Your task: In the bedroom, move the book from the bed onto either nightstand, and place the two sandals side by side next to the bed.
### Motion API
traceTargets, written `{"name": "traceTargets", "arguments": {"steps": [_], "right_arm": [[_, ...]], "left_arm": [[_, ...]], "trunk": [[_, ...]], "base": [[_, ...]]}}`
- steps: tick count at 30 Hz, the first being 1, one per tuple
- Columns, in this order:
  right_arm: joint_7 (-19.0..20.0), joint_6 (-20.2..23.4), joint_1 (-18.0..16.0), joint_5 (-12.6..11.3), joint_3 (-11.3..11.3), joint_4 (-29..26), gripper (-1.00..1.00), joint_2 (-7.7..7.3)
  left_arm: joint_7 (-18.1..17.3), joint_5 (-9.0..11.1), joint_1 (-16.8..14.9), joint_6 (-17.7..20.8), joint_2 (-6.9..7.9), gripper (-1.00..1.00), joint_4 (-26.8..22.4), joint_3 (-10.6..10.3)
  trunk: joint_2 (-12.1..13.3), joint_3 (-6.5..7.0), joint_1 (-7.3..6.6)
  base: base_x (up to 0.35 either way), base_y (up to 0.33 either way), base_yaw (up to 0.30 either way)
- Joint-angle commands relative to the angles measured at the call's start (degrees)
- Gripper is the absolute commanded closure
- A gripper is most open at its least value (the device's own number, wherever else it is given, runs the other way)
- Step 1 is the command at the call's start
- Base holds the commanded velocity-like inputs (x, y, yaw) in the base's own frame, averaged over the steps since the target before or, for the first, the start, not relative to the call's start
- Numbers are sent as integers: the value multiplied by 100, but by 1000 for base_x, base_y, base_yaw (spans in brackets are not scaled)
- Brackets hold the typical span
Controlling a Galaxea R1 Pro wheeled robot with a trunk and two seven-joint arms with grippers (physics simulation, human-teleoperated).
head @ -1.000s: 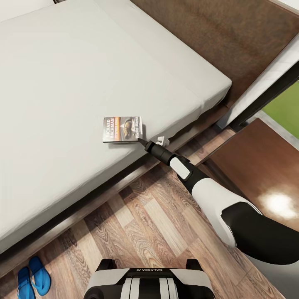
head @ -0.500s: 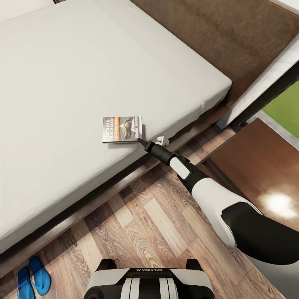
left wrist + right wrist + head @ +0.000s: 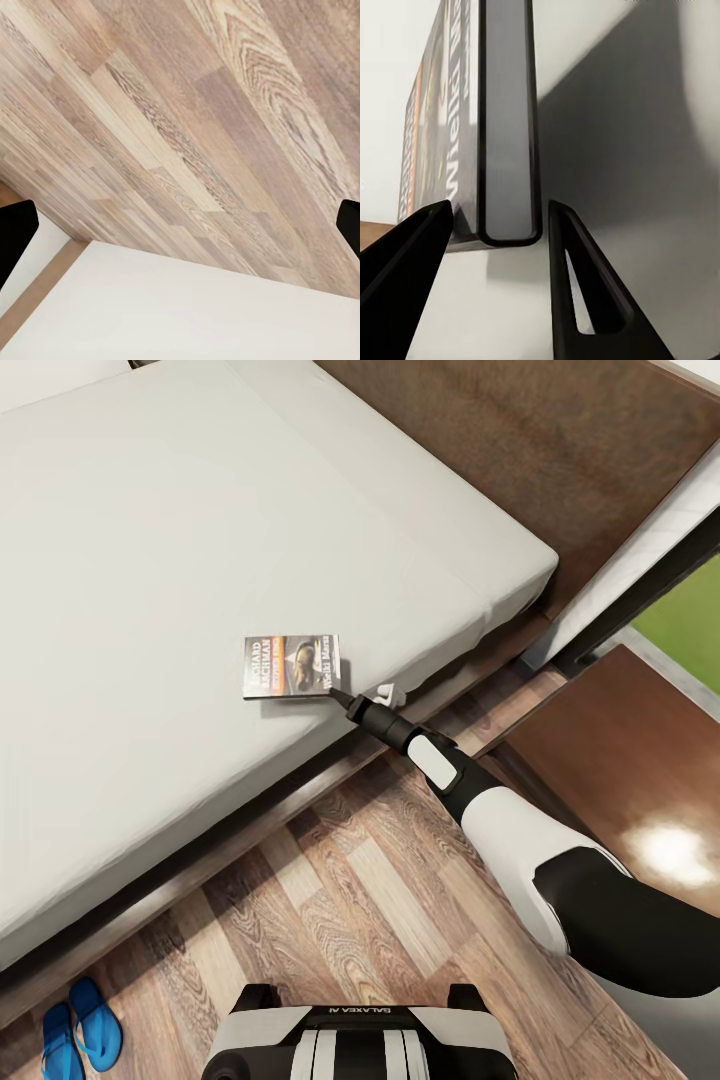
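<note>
Book (image 3: 292,667) lifted just above the bed (image 3: 180,560); right gripper (image 3: 499,232) jaws closed on it near its corner; left gripper (image 3: 180,225) jaws wide open over floor

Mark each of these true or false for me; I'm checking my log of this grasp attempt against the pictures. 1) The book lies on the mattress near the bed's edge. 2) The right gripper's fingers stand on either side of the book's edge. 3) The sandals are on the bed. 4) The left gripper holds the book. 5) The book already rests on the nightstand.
1) False: the book is lifted just above the bed, near its edge.
2) True: the right gripper has one finger on each side of the book, holding it.
3) False: the sandals lie on the wood floor.
4) False: the left gripper is open over bare floor.
5) False: the nightstand is bare.
</note>
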Motion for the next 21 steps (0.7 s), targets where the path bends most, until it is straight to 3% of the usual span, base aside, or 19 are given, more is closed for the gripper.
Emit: {"name": "traceTargets", "arguments": {"steps": [1,9,21], "right_arm": [[14,35,-4,-56,7,1,100,0],[14,38,-4,-56,13,-7,100,0],[16,38,-4,-56,15,0,100,0]], "left_arm": [[15,61,0,-18,1,-100,0,-48],[15,61,0,-18,1,-100,0,-48],[15,65,0,-18,1,-100,0,-48]], "trunk": [[-1,-2,0],[-1,-2,0],[480,213,-264]], "base": [[0,0,0],[0,0,0],[0,0,0]]}}
